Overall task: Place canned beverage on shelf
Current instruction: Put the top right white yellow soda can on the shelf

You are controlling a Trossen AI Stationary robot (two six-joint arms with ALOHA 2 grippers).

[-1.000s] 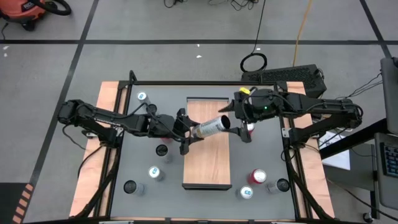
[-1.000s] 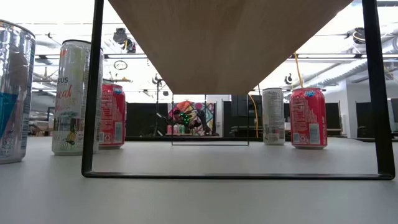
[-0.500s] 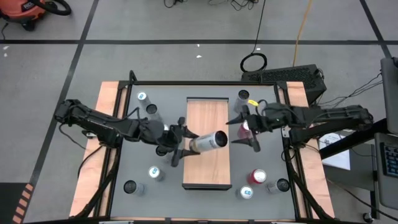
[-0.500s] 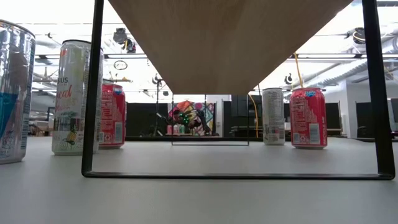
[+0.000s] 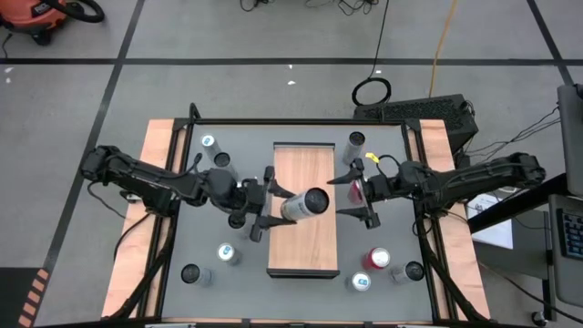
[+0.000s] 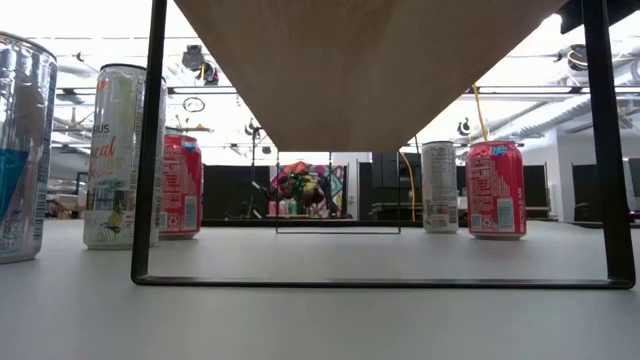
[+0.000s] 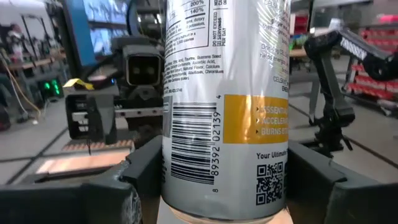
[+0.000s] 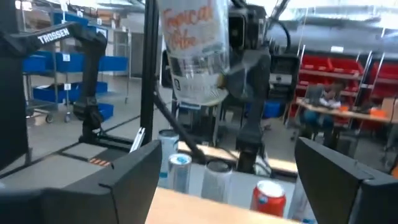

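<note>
A tall silver can with a yellow label band [image 7: 224, 93] is tilted above the middle of the wood-grain shelf [image 5: 303, 251], with my left gripper [image 5: 276, 207] shut on it. Its base is well clear of the board. My right gripper [image 5: 339, 196] stands open just off the shelf's right edge, facing the can [image 8: 193, 50] with nothing between its fingers. In the low view the shelf's underside [image 6: 370, 70] and its black legs show. My left gripper pinches the can's lower side wall [image 7: 180, 186] between its two fingers [image 7: 140, 180], one on each side. The fingers come level from the table's left and lie across the can. The can is tilted in the hold, its base just below the fingers.
Several other cans stand on the grey table around the shelf: two at the far left [image 5: 214, 150], two at the near left [image 5: 226, 253], one at the far right [image 5: 355, 141], a red one behind my right gripper [image 5: 364, 189], and a group at the near right [image 5: 378, 260].
My left gripper has tipped up to level and turned the can from lying slanted to nearer upright over the shelf, shifting a little toward the near edge. My right gripper has come away from the can's top and shifted a little toward the near edge, still open.
</note>
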